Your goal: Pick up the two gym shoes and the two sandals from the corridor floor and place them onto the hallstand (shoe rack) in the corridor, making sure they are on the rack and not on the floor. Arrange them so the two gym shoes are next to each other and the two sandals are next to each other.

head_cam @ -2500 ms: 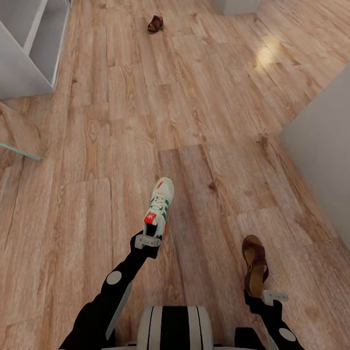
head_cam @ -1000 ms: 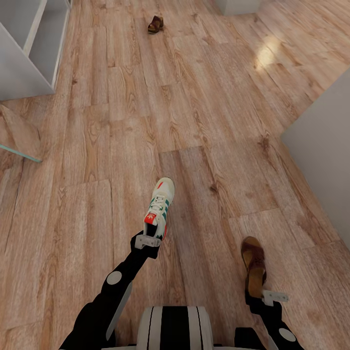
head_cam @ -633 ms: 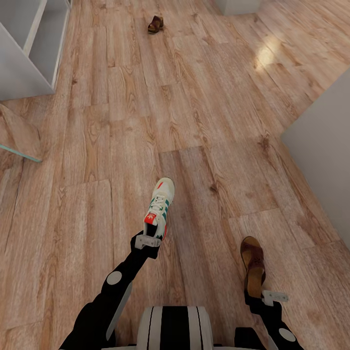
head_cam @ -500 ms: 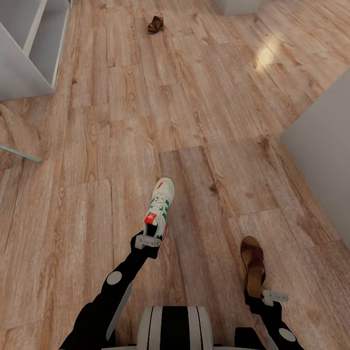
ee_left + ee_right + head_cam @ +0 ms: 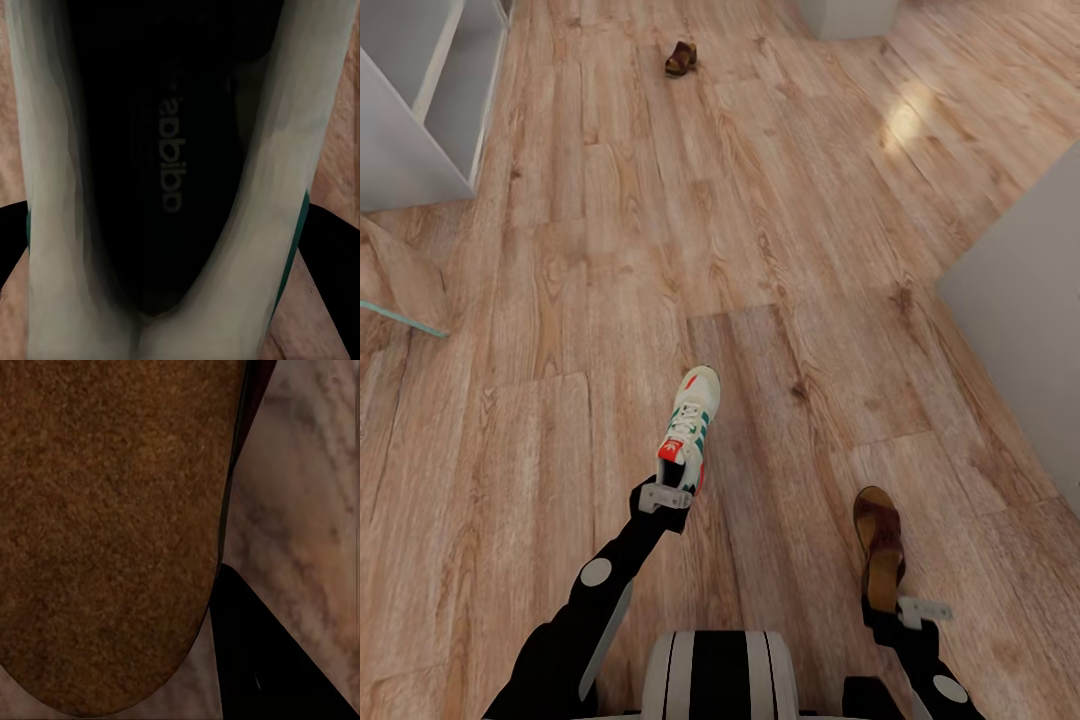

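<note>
In the head view one gym shoe [image 5: 689, 420], white with green stripes and a red-orange heel, is off the corridor floor [image 5: 760, 250] with my left gripper [image 5: 676, 476] shut on its heel. The left wrist view looks into that gym shoe's dark insole [image 5: 169, 165], black fingers [image 5: 334, 259] at its sides. My right gripper [image 5: 881, 598] is shut on the heel end of a brown sandal [image 5: 880, 540]; its brown insole [image 5: 105, 525] lies beside a black finger [image 5: 262, 667]. A second sandal [image 5: 680, 58] lies on the floor far ahead. The hallstand [image 5: 405, 120] stands at the far left.
A mint-edged mirror [image 5: 400, 300] leans at the left below the hallstand. A white wall [image 5: 1030, 330] closes the right side. Another white unit [image 5: 850, 15] sits at the far top. Open wood floor stretches between me and the far sandal.
The whole picture has shifted slightly downward, so the camera moved. Both grippers keep their hold; the held sandal sits a touch lower and further left than 2.5 s ago.
</note>
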Robot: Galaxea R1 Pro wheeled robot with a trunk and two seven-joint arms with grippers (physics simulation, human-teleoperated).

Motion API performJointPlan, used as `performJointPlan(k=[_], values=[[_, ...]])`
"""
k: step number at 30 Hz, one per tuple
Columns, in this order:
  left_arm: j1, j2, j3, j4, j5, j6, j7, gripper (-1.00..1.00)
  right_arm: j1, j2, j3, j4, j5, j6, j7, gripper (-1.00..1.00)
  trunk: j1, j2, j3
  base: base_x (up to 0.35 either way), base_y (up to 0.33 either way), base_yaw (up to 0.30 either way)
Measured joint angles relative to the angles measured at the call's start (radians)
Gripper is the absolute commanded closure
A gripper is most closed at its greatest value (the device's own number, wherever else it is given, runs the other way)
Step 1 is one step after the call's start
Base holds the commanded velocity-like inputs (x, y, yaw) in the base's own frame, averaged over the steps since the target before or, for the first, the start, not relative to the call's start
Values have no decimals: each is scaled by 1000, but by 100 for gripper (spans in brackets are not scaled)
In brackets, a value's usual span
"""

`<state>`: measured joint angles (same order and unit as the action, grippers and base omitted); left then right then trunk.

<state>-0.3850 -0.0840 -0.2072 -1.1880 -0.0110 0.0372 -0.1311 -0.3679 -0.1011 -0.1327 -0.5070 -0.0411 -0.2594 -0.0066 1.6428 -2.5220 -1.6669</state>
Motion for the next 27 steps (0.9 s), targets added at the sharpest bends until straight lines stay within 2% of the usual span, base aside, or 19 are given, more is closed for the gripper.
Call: performJointPlan(k=[13, 15, 16, 19, 20, 22, 24, 27], values=[[0, 0, -1, 0, 1, 0, 4, 100, 0, -1, 0, -7, 0, -1, 0, 100, -6, 3, 50, 0, 0, 0], [0, 0, -1, 0, 8, 0, 4, 100, 0, -2, -1, -10, 0, -1, 1, 100, -7, 4, 58, 0, 0, 0], [0, 3, -2, 0, 22, 0, 3, 100, 0, -1, -1, -16, 0, -2, 0, 100, -7, 4, 62, 0, 0, 0], [0, 5, -2, 0, 23, 2, 5, 100, 0, 0, -1, -28, -1, -2, 0, 100, -9, 4, 74, 0, 0, 0], [19, 29, 19, 16, 23, 42, 9, 100, 0, 4, 1, -43, 0, -2, 0, 100, -9, 5, 77, 0, 0, 0], [43, 48, 48, 28, 23, 56, 11, 100, 0, 5, 1, -44, 0, -2, 0, 100, -10, 5, 85, 0, 0, -8], [72, 59, 93, 42, 23, 58, 13, 100, 0, 5, 1, -44, 0, -2, 0, 100, -11, 6, 95, 0, 0, -46], [102, 64, 141, 68, 23, 56, 12, 100, 0, 1, 2, -46, 2, -2, 1, 100, -12, 6, 110, 0, 0, -69]])
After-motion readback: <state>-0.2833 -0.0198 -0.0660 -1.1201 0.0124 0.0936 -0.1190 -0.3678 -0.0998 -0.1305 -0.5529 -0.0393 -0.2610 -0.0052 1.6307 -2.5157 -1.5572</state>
